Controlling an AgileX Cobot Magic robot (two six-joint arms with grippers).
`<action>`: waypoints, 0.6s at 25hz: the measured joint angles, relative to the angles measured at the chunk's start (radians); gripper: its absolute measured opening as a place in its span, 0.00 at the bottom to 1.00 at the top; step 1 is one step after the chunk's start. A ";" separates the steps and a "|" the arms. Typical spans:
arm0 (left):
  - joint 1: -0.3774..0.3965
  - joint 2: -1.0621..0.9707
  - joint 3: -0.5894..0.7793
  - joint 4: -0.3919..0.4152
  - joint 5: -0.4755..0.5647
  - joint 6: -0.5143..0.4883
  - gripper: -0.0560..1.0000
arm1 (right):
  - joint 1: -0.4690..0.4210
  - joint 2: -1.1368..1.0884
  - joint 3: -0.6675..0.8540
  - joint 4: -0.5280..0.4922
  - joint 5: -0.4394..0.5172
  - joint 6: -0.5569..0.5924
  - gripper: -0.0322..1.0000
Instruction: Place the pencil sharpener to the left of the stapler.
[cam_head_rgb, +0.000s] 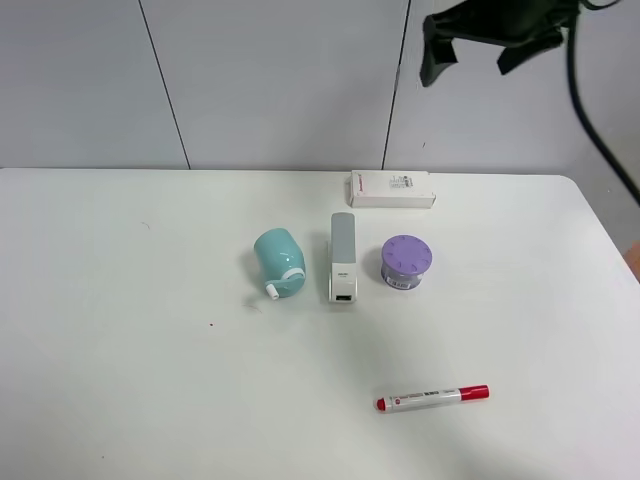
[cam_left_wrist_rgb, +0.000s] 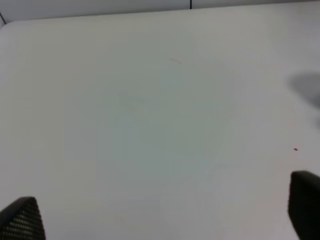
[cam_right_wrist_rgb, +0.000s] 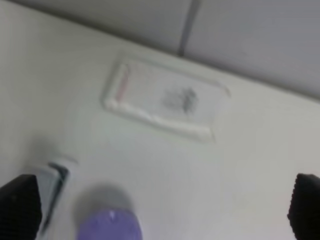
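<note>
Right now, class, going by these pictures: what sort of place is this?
Probably a robotics lab test bench: a white table against a plain panelled wall, office stationery laid out on it (stapler, pencil sharpener, marker), and the right gripper hanging above.

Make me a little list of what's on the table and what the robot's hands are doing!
table: white
pencil sharpener: teal, just left of the stapler, not touching it
stapler: white with a grey top, in the middle
purple container: right of the stapler
white box: behind the stapler, near the wall
red-capped marker: lying alone near the front
left gripper: open, holding nothing, over bare table
right gripper: open, holding nothing, raised high above the box
</note>
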 joint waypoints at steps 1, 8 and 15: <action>0.000 0.000 0.000 0.000 0.000 0.000 0.99 | -0.014 -0.053 0.065 -0.003 0.000 0.000 0.99; 0.000 0.000 0.000 0.000 0.000 0.000 0.99 | -0.125 -0.387 0.407 -0.073 0.001 0.006 0.99; 0.000 0.000 0.000 0.000 0.000 0.000 0.99 | -0.299 -0.730 0.689 -0.155 0.002 0.000 0.99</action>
